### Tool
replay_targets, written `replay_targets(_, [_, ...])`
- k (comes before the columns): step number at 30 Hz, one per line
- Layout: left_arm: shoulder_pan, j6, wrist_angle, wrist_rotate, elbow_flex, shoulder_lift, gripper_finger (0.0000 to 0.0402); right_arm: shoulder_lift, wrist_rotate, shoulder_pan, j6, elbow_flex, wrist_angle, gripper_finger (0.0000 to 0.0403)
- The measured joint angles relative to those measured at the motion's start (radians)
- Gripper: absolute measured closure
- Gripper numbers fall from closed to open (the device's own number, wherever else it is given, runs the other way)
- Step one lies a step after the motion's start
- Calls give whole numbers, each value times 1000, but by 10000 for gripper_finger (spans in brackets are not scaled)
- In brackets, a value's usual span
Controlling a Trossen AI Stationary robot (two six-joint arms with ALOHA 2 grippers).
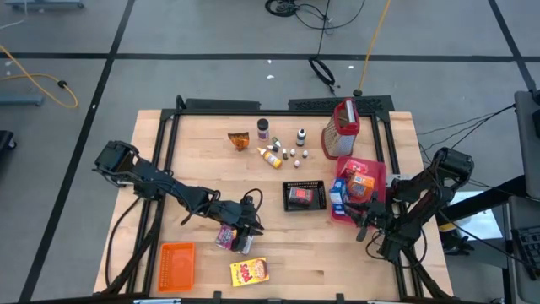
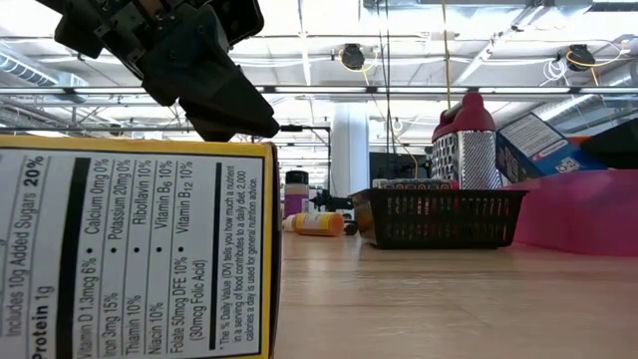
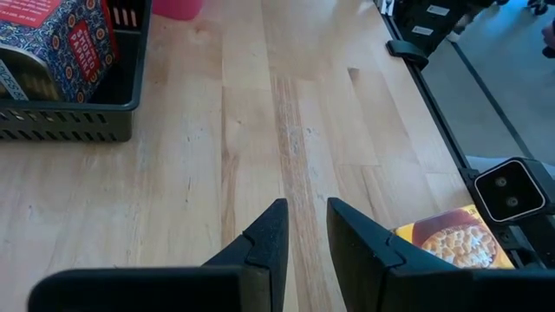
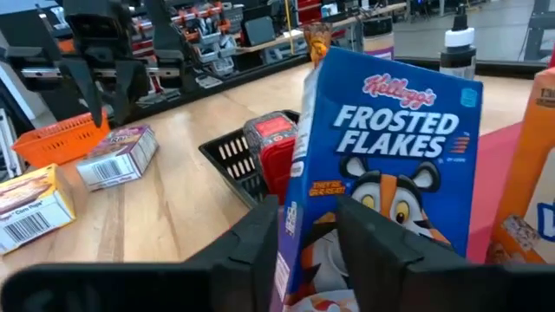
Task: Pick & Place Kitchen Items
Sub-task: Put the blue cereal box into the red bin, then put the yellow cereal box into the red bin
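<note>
right tool (image 4: 308,230) seen at right edge of high view, over red tray (image 1: 377,173); fingers slightly spread around lower edge of frosted flakes box (image 4: 381,165), box standing upright in tray, grip apparently being loosened for release. left tool (image 3: 305,238) at lower centre of high view, above purple box (image 1: 226,238) on desk (image 1: 202,152); fingers nearly together, nothing pinched. yellow box (image 1: 249,271) lies nearby, black mesh basket (image 1: 304,195) mid-desk.

"Kellogg's Frosted Flakes" on blue cereal box (image 4: 381,173)

Wooden table (image 1: 211,169) with toy groceries (image 1: 248,271)
</note>
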Motion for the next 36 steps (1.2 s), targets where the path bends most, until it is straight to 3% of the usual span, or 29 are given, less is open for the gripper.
replay_targets(6, [0,0,1,0,0,0,321,-31,-58,2,13,0,-28,253])
replay_targets(12, [0,0,1,0,0,0,321,-165,-81,2,-97,0,-16,257])
replay_targets(18, [0,-2,1,0,0,0,321,-301,-285,-2,-261,0,81,278])
replay_targets(28, [0,-3,1,0,0,0,321,-417,-280,-12,-647,0,356,325])
replay_targets(36, [0,-3,2,0,0,0,321,-427,-295,-100,-1027,0,652,368])
